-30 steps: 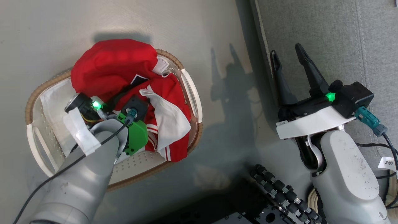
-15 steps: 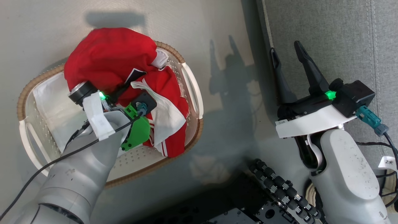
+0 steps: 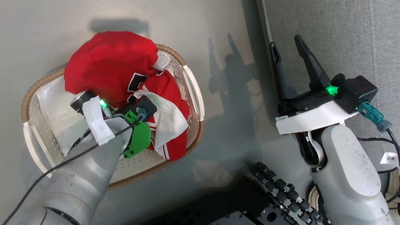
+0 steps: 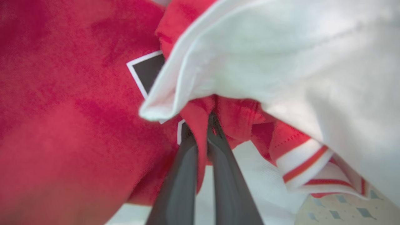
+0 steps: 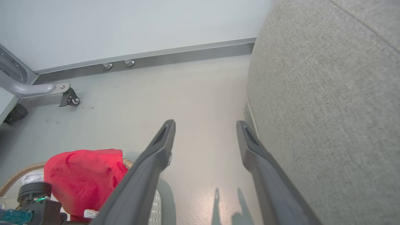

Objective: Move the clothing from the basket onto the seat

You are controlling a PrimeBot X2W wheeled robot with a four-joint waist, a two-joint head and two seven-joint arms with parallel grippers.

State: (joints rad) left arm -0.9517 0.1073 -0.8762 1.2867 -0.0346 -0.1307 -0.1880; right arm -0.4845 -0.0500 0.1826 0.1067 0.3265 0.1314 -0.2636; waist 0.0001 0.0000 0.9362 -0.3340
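Observation:
The red clothing (image 3: 109, 68) with white panels lies heaped in the cream basket (image 3: 194, 90), bulging over its far brown rim. Its black-and-white patch (image 3: 135, 82) shows mid-heap. My left gripper (image 4: 200, 120) reaches down into the heap, shut on a fold of red fabric (image 4: 200, 147) under a white panel (image 4: 265, 56). My right gripper (image 3: 286, 47) hangs open and holds nothing, over the floor at the edge of the grey seat (image 3: 328, 31). The right wrist view has this gripper (image 5: 205, 125) between the clothing (image 5: 81, 178) and the seat (image 5: 328, 109).
The basket stands on pale floor (image 3: 225, 31) left of the seat. My base with black rollers (image 3: 281, 190) is at the bottom, cables (image 3: 390, 137) at the right. A castered metal leg (image 5: 70, 98) and a wall skirting (image 5: 187, 53) lie beyond.
The head view has shifted slightly. The left wrist has pulled at the heap: the red fabric has bunched differently and more of the black-and-white patch shows. The right gripper stays open in place.

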